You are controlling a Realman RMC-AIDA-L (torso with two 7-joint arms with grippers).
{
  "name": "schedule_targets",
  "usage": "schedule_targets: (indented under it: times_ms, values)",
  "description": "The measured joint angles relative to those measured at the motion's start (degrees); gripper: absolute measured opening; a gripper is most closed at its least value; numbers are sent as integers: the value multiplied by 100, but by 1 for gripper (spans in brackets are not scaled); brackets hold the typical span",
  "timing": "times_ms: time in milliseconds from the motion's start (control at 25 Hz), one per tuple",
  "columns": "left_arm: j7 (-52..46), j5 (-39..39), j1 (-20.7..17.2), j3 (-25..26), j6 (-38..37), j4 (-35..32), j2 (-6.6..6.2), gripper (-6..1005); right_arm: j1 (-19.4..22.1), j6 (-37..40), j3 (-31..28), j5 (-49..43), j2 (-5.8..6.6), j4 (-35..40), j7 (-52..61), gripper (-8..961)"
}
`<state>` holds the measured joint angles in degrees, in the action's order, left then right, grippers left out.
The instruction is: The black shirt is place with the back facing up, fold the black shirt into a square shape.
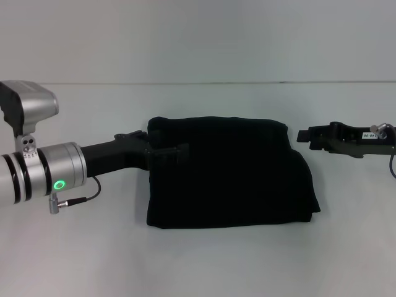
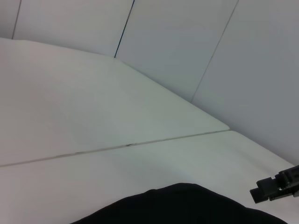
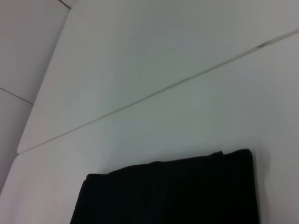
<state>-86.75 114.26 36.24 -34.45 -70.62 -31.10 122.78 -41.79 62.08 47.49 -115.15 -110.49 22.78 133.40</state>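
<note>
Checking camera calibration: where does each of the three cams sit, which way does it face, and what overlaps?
Head view: on the robot's head, looking forward and down at the white table; both arms show, left gripper over the folded black shirt, right gripper beside it, apart.
Left wrist view: on the left arm, looking low across the table to the wall; shows the shirt's edge and the right gripper farther off.
Right wrist view: on the right arm, looking across the table; no robot parts show.
Shared: all three see the shirt.
</note>
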Motion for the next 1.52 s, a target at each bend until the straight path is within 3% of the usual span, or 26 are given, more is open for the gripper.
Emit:
schedule_targets:
  times_ms: [320, 960, 1200, 1520]
  values:
    - [42, 0, -16, 0, 1, -24, 8, 807, -69, 25, 40, 0, -7, -303, 264, 475]
    - [147, 0, -12, 0, 41, -23, 17, 802, -214, -513, -29, 52, -330, -371, 133, 484]
    - [154, 0, -12, 0, 44, -9, 17, 799, -266, -656, -356, 138, -478, -370, -146, 482]
    - [202, 0, -12, 0, 49, 7, 17, 797, -196, -691, -538, 532, -523, -394, -444, 469]
